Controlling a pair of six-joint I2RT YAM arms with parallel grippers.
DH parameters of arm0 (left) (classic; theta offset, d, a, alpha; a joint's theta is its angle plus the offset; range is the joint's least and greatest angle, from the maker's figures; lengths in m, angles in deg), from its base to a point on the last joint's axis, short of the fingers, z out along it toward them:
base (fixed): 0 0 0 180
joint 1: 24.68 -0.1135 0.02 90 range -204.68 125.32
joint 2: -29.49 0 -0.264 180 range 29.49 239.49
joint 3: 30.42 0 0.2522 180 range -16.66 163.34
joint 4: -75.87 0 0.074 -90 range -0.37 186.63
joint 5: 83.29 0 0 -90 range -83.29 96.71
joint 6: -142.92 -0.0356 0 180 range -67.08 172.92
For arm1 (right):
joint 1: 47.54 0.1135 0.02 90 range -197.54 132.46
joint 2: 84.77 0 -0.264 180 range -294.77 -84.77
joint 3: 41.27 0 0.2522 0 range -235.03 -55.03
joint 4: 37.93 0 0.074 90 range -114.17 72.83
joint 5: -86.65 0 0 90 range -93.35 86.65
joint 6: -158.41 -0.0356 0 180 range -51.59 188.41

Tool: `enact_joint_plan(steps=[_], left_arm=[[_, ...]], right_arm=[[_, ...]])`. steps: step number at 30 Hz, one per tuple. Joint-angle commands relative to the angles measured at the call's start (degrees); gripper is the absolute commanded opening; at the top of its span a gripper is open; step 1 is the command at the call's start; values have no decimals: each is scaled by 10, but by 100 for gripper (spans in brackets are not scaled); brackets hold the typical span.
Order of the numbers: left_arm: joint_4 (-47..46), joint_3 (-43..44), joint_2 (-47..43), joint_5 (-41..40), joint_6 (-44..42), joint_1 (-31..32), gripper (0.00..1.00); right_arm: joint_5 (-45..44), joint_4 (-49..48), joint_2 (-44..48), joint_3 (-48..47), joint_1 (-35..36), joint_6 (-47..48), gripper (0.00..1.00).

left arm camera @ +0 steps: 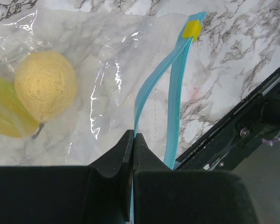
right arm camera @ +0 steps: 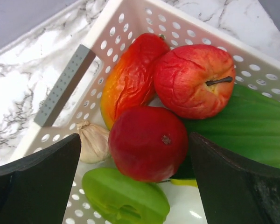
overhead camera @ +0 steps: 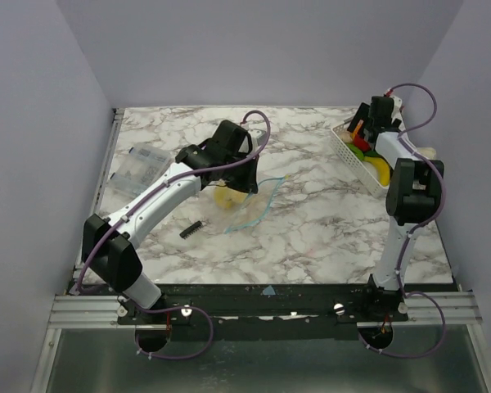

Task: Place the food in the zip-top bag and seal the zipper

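Left end effector [left arm camera: 133,142] is clamped on the zipper [left arm camera: 151,88], lower centre; one yellow fruit [left arm camera: 45,86] is bagged. Right end effector [right arm camera: 135,158] is held apart over unbagged food [right arm camera: 148,142].

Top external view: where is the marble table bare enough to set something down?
Bare marble table lies between the zip-top bag and the right arm, and along the far edge between the left gripper and the white basket. Crowded: around the bag and black bar, and the basket corner.
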Motion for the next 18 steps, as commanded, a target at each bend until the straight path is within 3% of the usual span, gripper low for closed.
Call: enact_joint_plan(steps=[1, 7, 13, 18], left_arm=[[16, 25, 16, -14, 5, 3, 0], [15, 33, 23, -10, 10, 4, 0], [10, 37, 26, -5, 13, 4, 0], [-5, 31, 23, -12, 11, 5, 0]], right_arm=[[-9, 4, -38, -31, -4, 37, 98], [-35, 6, -62, -37, -3, 47, 88], [-30, 29, -80, -63, -3, 49, 64], [-7, 31, -39, -44, -3, 40, 48]])
